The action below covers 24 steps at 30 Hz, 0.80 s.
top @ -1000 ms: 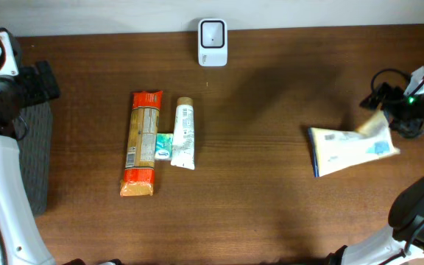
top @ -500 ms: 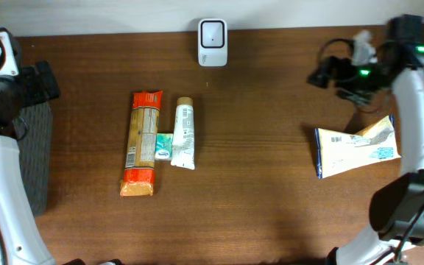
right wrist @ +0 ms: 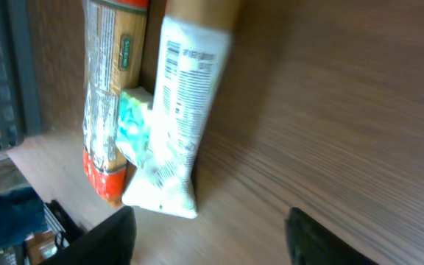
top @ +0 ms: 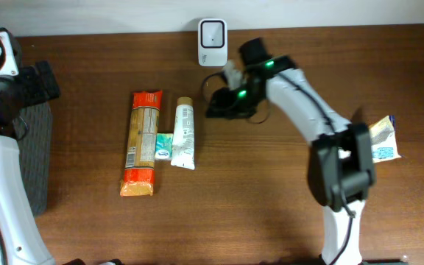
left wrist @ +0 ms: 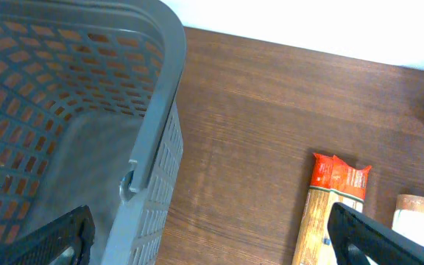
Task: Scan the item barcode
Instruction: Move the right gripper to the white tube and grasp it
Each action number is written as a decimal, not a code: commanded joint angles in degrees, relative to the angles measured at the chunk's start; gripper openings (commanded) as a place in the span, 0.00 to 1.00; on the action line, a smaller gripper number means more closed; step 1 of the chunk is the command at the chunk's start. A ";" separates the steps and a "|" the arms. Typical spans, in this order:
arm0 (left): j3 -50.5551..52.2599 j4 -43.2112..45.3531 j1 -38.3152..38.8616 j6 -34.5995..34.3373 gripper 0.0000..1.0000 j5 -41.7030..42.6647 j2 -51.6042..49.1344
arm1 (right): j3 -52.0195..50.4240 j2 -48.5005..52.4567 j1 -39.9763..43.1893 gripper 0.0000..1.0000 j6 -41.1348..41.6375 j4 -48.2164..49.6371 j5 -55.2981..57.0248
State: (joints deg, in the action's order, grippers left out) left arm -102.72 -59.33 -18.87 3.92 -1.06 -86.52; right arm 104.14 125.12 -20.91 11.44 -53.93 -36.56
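Right jaws hung part-open, empty, near tube [top: 184, 134]; left jaws were wide open, empty, at surface's [top: 271, 199] left edge.

Even indoor light, soft shadows, rt wrist view motion-blurred, overhead sharp

At the back edge of the counter [top: 271, 199], near its middle, stands the scanner [top: 213, 42]. In front of it and to the left, a long packet [top: 141, 143] and a tube [top: 184, 133] lie side by side (both lengthwise, front to back), with a small box [top: 163, 146] between them, perhaps tucked partly under the tube. A basket [top: 37, 158] sits at the far left edge. A pouch [top: 383, 140] lies far right, partly behind the right arm [top: 300, 92].
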 commanded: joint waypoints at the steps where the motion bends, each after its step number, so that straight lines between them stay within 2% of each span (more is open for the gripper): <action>1: -0.66 0.07 -0.15 0.92 0.99 -0.22 0.28 | 0.87 3.72 -4.76 0.54 4.22 2.62 -2.67; 7: -0.66 0.07 -0.15 0.92 0.99 -0.22 0.28 | 0.87 7.43 -9.29 0.42 8.90 6.25 -0.15; 13: -0.66 0.07 -0.15 0.92 0.99 -0.22 0.28 | 0.76 8.17 -9.88 0.38 10.14 6.40 4.13; 16: -0.66 0.07 -0.15 0.92 0.99 -0.22 0.28 | -0.17 8.41 -9.90 0.38 10.14 6.91 4.24; 20: -0.66 0.07 -0.15 0.92 0.99 -0.22 0.28 | -2.75 8.44 -9.97 0.31 10.54 10.38 3.32; 24: -0.66 0.07 -0.15 0.92 0.99 -0.22 0.28 | -2.93 8.44 -10.62 0.31 10.54 10.82 3.19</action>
State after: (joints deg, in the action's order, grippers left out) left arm -102.72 -59.31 -18.90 3.90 -1.06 -86.52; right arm 101.91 132.70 -30.48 21.91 -43.48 -33.71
